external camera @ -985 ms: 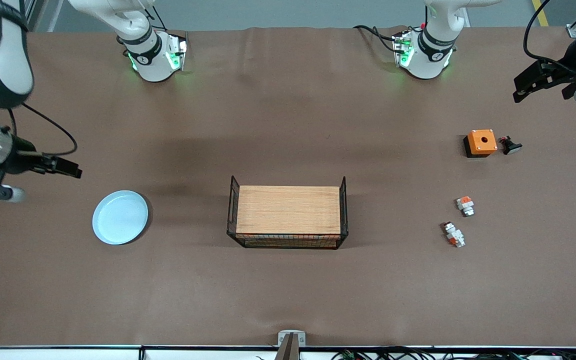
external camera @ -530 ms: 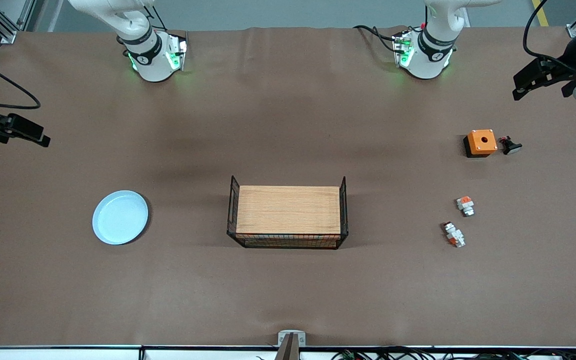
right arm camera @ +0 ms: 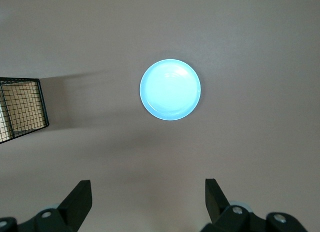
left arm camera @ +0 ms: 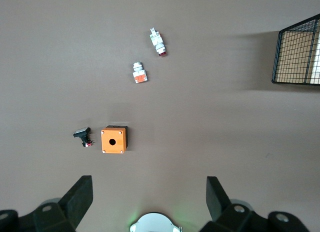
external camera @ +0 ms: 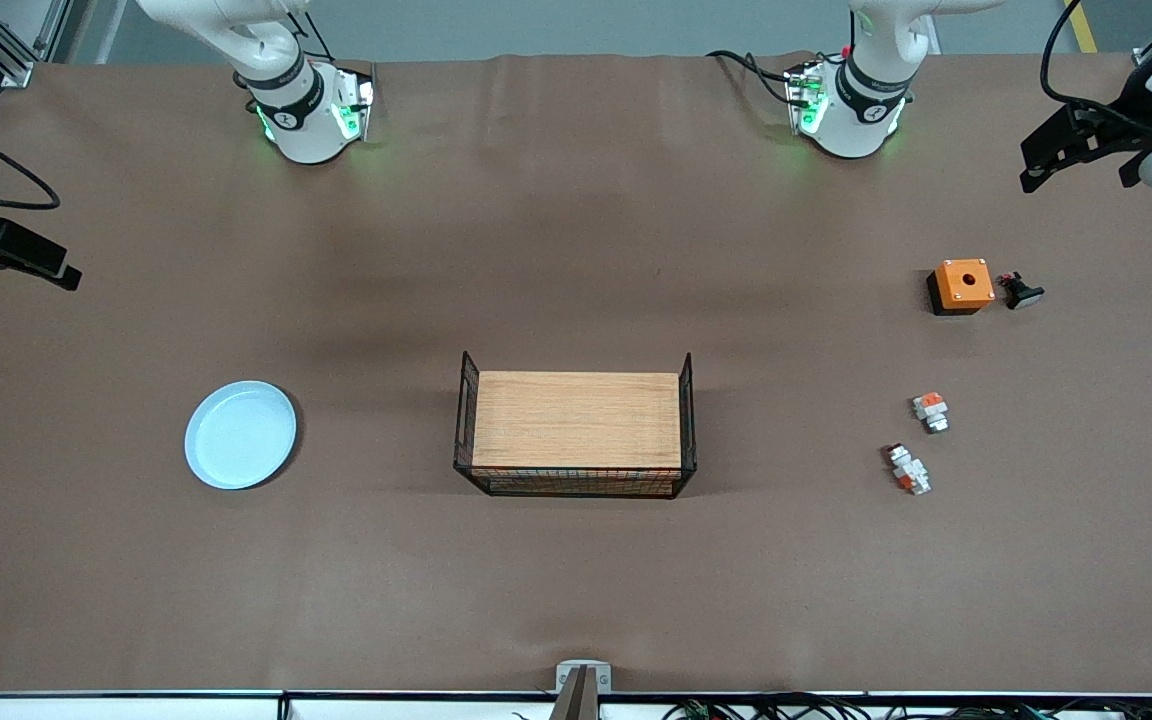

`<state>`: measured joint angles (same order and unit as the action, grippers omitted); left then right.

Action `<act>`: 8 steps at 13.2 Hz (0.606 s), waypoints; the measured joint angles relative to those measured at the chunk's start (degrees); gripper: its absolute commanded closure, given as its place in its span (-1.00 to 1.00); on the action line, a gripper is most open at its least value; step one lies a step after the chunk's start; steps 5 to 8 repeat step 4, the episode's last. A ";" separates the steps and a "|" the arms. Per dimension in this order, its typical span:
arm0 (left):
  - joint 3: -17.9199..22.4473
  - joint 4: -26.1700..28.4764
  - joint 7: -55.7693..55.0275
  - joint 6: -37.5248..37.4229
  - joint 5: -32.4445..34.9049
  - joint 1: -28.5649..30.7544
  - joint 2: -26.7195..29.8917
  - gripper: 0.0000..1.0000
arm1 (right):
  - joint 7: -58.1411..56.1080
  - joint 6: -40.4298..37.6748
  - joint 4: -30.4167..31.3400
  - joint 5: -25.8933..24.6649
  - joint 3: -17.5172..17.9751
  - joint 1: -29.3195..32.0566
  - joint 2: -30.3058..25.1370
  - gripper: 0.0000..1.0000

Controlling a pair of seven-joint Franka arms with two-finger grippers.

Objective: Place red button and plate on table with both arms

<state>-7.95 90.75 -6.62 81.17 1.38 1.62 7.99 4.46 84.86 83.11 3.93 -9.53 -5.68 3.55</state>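
Note:
The pale-blue plate (external camera: 240, 434) lies flat on the brown table (external camera: 576, 580) toward the right arm's end; it also shows in the right wrist view (right arm camera: 170, 89). The red button (external camera: 908, 468), a small elongated white block with a red part, lies on the table toward the left arm's end and shows in the left wrist view (left arm camera: 157, 41). My right gripper (external camera: 36, 262) is open and empty, high over the table's edge, apart from the plate. My left gripper (external camera: 1076, 170) is open and empty, high over the table's edge, apart from the button.
A stubby white block with an orange top (external camera: 930, 410) lies beside the button. An orange box (external camera: 962, 285) and a black knob (external camera: 1022, 291) lie farther from the camera. A wooden board with black wire ends (external camera: 576, 425) stands mid-table.
My right arm has drawn back from over the plate's side toward the table's edge. My left gripper has shifted slightly toward the bases. The plate and button have not moved.

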 measured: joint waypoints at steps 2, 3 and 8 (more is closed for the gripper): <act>0.00 0.00 0.00 0.02 0.00 0.00 0.00 -1.00 | 0.01 0.00 0.00 -0.18 -0.08 0.01 0.00 -0.99; 0.00 0.00 0.00 0.02 0.00 0.01 0.00 -1.00 | 0.02 -0.02 0.00 -0.33 -0.16 0.09 0.00 -0.99; 0.00 0.00 0.00 0.02 0.00 0.01 0.00 -1.00 | 0.02 -0.10 0.00 -0.38 -0.23 0.18 0.00 -0.99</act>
